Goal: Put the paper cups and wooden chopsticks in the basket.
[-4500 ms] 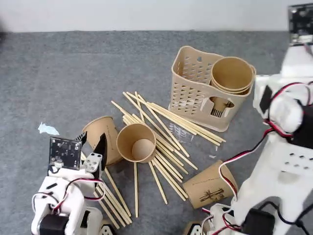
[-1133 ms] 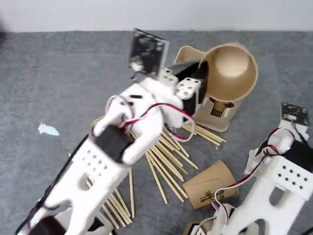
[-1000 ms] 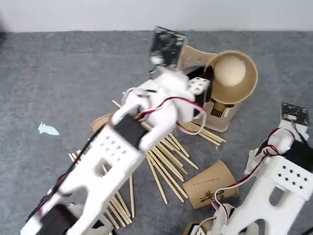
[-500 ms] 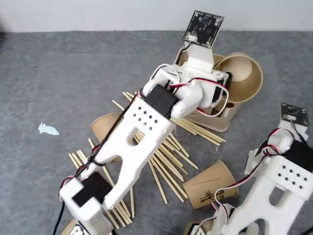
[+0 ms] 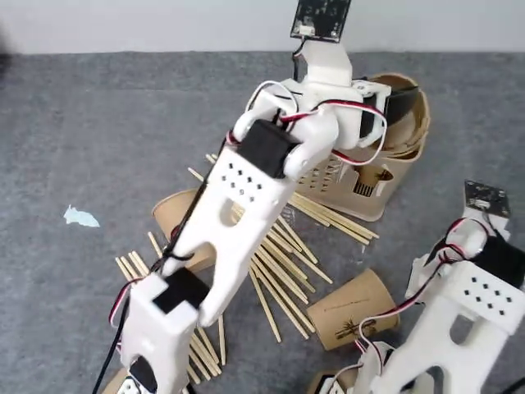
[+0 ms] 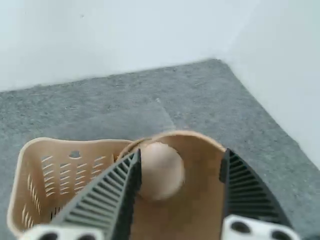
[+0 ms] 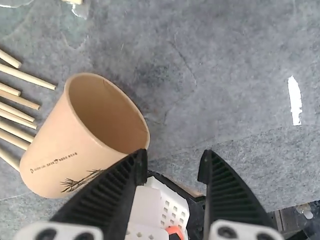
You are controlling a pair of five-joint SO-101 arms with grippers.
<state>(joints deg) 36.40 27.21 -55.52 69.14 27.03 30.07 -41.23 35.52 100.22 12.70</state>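
My left gripper (image 5: 392, 100) is part open around a brown paper cup (image 5: 413, 115), holding it tilted over the stack of cups in the right end of the beige basket (image 5: 328, 176). In the left wrist view the cup (image 6: 172, 185) sits between the black fingers (image 6: 117, 192), with the basket (image 6: 45, 170) below. Wooden chopsticks (image 5: 283, 267) lie scattered in front of the basket. One cup (image 5: 174, 215) lies partly under the left arm, another (image 5: 353, 310) on its side by the right arm. My right gripper (image 7: 175, 155) hangs open beside that cup (image 7: 82, 135).
A small pale scrap (image 5: 80, 217) lies on the grey mat at the left. The left arm spans the table from the front left to the basket. The right arm's white body (image 5: 467, 312) stands at the front right. A white scrap (image 7: 295, 92) lies near the right gripper.
The left arm has carried the cup from the mat in front of the basket to the stack inside it. The right arm has moved down and to the side.
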